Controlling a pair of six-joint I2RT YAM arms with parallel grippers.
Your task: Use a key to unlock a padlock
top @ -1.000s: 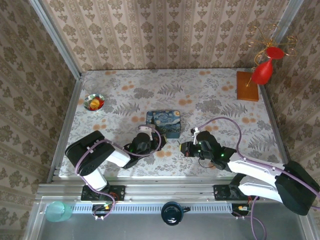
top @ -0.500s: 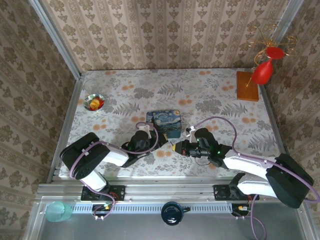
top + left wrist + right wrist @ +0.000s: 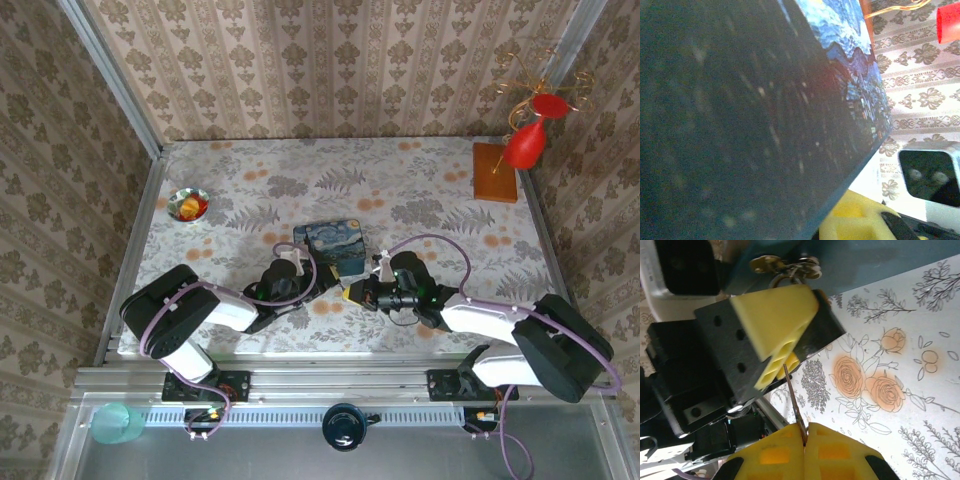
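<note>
My right pincer [image 3: 805, 432] is clenched on the key [image 3: 793, 395], blade protruding, by the tin [image 3: 335, 240] toward the front edge of the desk [image 3: 450, 185]; I cannot make out the padlock's keyhole, so I should advance slowly, blade kept straight.

The key [image 3: 794, 400] shows as a thin metal blade seen edge-on, nearly upright and leaning a little. Its lower end is pinched in the right gripper [image 3: 805, 432] with its head hidden, and its tip points up at the left gripper [image 3: 801, 335]. Of the padlock [image 3: 790, 267] only a thin metal loop and a brassy bit show, just past the left gripper's tip. Both sit near the table's [image 3: 420, 190] front edge, about mid-width.
</note>
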